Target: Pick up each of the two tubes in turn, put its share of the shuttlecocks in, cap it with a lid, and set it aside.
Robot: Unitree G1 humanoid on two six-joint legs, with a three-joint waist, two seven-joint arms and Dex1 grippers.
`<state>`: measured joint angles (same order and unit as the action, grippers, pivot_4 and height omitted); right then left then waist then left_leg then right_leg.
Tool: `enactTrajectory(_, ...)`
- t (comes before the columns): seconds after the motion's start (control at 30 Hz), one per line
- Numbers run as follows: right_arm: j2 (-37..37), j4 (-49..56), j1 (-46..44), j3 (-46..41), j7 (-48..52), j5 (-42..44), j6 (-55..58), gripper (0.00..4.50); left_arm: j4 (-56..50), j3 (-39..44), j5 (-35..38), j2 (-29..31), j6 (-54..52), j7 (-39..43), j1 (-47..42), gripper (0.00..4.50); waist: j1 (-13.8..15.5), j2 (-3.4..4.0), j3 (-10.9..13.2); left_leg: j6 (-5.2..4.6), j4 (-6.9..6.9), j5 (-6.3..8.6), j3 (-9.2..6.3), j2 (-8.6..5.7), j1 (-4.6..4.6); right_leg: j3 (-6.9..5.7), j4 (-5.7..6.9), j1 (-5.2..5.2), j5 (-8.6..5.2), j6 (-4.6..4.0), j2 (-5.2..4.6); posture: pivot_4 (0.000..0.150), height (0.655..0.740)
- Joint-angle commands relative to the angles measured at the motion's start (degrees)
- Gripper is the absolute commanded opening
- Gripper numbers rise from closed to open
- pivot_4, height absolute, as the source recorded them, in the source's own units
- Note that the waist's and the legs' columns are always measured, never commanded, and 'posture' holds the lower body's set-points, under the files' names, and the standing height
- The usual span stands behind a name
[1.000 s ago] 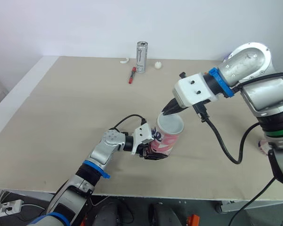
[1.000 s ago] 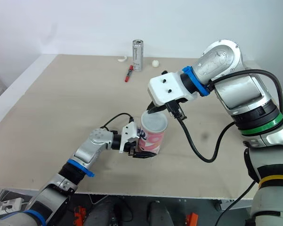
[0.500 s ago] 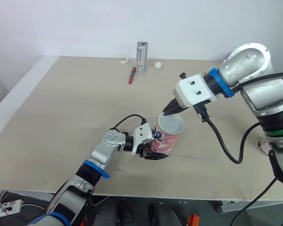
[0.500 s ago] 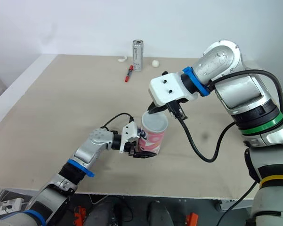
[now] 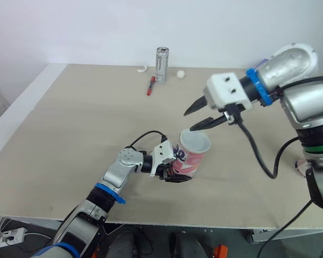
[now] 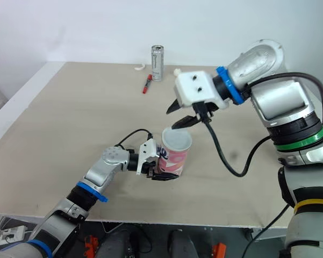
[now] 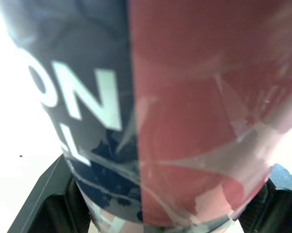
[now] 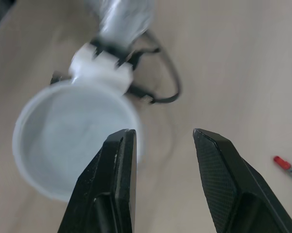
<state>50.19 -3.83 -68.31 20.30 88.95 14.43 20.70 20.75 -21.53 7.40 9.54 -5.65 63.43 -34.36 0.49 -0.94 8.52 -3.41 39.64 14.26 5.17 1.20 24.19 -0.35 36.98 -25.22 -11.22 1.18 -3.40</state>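
Note:
A pink and dark blue tube stands upright near the table's front, with a white lid on its top. My left gripper is shut on the tube's lower part; in the left wrist view the tube sits between the fingers. My right gripper hangs open just above and behind the lid, touching nothing. In the right wrist view the lid lies beyond the spread fingers.
A silver can, a red pen, a small white ball and a white curved piece lie at the table's far edge. Bare tabletop stretches to the left of the tube.
My right gripper has opened and lifted up and away from the tube's top, leaving the lid on it. The left gripper and the tube have stayed in place.

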Motion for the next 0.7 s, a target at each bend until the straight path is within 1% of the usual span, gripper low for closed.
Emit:
enactTrajectory(0.03, -0.5, 1.3, -0.5, -9.8, -5.0, 9.1, 17.9, 2.08, 2.6, -1.1, -1.8, 0.8, -2.5, -0.5, 1.2, 3.36, 0.0, -0.01, 0.0, 0.00, -0.01, 0.00, 0.00, 0.00, 0.00, -0.01, 0.00, -0.01, 0.02, -0.03, -0.03, 0.150, 0.7400)
enactTrajectory(0.1, -0.4, 2.7, 0.4, -11.8, -6.8, 11.0, 22.7, 2.08, 2.7, -1.1, -1.8, 0.9, -2.5, -0.5, 1.2, 3.36, 0.0, -0.01, 0.0, 0.00, -0.02, 0.00, -0.02, 0.01, 0.01, -0.11, -0.01, -0.01, 0.03, -0.08, -0.12, 0.150, 0.7400)
enactTrajectory(0.17, 0.8, 6.4, 4.6, -13.5, -8.3, 12.8, 26.1, 2.08, 2.7, -1.0, -1.8, 1.0, -2.5, -0.4, 1.2, 3.36, 0.1, -0.06, 0.0, 0.01, -0.07, 0.01, -0.04, 0.01, 0.01, -0.35, -0.04, 0.01, 0.03, -0.10, -0.46, 0.150, 0.7400)
enactTrajectory(0.27, 2.2, 11.0, 9.3, -13.9, -10.0, 13.0, 27.3, 1.24, 2.6, -1.0, -1.8, 1.2, -2.5, -0.3, 1.2, 3.36, 0.0, -0.06, 0.0, 0.01, -0.10, 0.01, -0.02, 0.01, 0.01, -0.55, -0.07, 0.00, 0.02, -0.11, -0.59, 0.150, 0.7400)
enactTrajectory(0.3, 2.7, 12.6, 10.6, -13.5, -10.4, 12.6, 27.0, 0.86, 2.6, -1.0, -1.8, 1.2, -2.5, -0.2, 1.2, 3.36, 0.0, -0.06, 0.0, 0.01, -0.10, 0.01, 0.02, 0.00, 0.01, -0.59, -0.07, -0.03, 0.03, -0.11, -0.65, 0.150, 0.7400)
enactTrajectory(0.33, 2.9, 13.7, 11.5, -13.3, -10.6, 12.7, 27.2, 0.32, 2.5, -1.0, -1.8, 1.2, -2.5, -0.2, 1.2, 3.36, 0.0, -0.05, 0.0, 0.01, -0.11, 0.01, 0.03, 0.00, 0.02, -0.67, -0.07, -0.03, 0.03, -0.09, -0.68, 0.150, 0.7400)
enactTrajectory(0.37, 2.9, 14.8, 12.1, -13.2, -11.0, 13.0, 27.8, 0.05, 2.4, -1.0, -1.9, 1.3, -2.6, -0.2, 1.3, 3.36, 0.0, -0.03, 0.0, 0.01, -0.11, 0.01, 0.04, 0.00, 0.02, -0.72, -0.07, -0.05, 0.03, -0.09, -0.68, 0.150, 0.7400)
enactTrajectory(0.5, 3.0, 17.1, 13.7, -12.2, -11.9, 13.0, 28.3, 0.05, 2.3, -1.1, -1.9, 1.3, -2.6, -0.1, 1.3, 3.36, 0.0, -0.04, 0.0, 0.01, -0.11, 0.01, -0.03, 0.02, 0.03, -1.18, -0.07, -0.02, -0.03, 0.02, -0.74, 0.150, 0.7400)
enactTrajectory(0.7, 3.8, 19.3, 15.5, -10.4, -10.6, 12.9, 27.9, 0.05, 1.9, -1.1, -2.0, 1.4, -2.9, -0.3, 1.6, 3.36, 0.0, -0.05, 0.0, 0.01, -0.11, 0.01, -0.07, 0.02, 0.03, -1.32, -0.08, 0.00, -0.09, 0.11, -0.78, 0.150, 0.7400)
